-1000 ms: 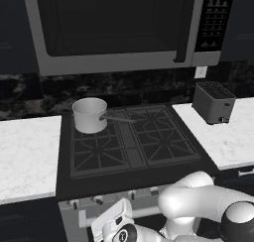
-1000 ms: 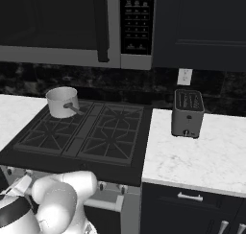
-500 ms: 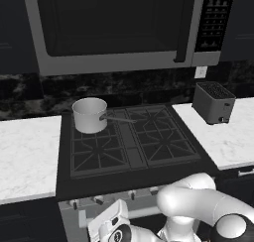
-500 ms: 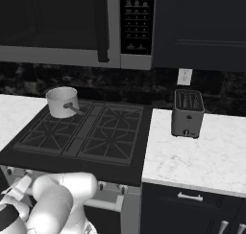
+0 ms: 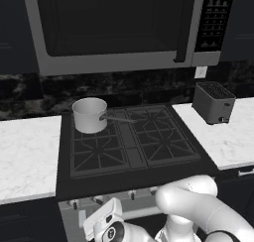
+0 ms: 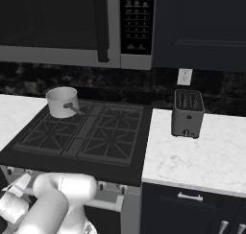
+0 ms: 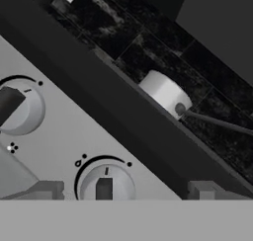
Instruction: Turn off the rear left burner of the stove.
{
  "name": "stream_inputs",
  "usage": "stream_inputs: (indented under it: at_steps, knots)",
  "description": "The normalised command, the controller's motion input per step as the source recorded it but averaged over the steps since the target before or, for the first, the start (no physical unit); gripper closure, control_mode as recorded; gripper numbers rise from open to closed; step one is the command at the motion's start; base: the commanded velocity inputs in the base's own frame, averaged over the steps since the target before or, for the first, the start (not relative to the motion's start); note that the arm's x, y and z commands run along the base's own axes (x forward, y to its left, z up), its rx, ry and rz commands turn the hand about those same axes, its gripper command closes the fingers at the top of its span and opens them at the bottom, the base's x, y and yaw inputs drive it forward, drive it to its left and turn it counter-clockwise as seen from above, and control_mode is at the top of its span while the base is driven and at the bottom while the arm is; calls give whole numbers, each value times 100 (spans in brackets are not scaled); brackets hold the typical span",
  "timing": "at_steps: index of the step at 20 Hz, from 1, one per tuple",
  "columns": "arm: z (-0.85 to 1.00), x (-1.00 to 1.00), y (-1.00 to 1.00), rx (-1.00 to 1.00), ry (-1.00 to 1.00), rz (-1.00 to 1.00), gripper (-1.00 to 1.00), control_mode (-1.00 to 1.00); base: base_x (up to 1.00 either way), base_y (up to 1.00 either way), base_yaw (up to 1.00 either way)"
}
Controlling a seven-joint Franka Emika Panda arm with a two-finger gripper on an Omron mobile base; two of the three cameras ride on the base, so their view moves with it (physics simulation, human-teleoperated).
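The stove [image 5: 129, 151] sits between two stretches of white bench [image 5: 27, 154], under the microwave [image 5: 114, 28]. The rear left burner [image 5: 99, 127] is at the back left of the cooktop, and the saucepan [image 5: 90, 115] stands on it with its handle pointing right.

You won't touch the burner itself — the work is on the silver front panel [image 7: 54, 151]. In the hand view a knob [image 7: 105, 185] sits right between the two fingers [image 7: 45, 189], its flat rib pointing at the mark above it; a second knob [image 7: 15, 105] lies up and to the left. The fingers look spread wide, one tip either side of the nearer knob, with nothing between them touching.

I can't tell from the small symbols which knob serves the rear left burner, so check that before closing.

The knob should be small, rigid and smooth, likely stiff to turn. Pinch across the raised rib, not the round skirt — the skirt will probably slip — and seat the fingers squarely before twisting.
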Motion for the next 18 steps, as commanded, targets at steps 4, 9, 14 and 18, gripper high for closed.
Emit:
stream_inputs:
  at_steps: [4, 9, 14, 18]
  knots:
    - [-21, 16, 0, 0, 0, 0, -100, -100, 0, 0, 0]
    - [-11, 21, 0, 0, 0, 0, -100, -100, 0, 0, 0]
    - [-4, 14, 0, 0, 0, 0, -100, -100, 0, 0, 0]
    - [-3, 15, 0, 0, 0, 0, -100, -100, 0, 0, 0]
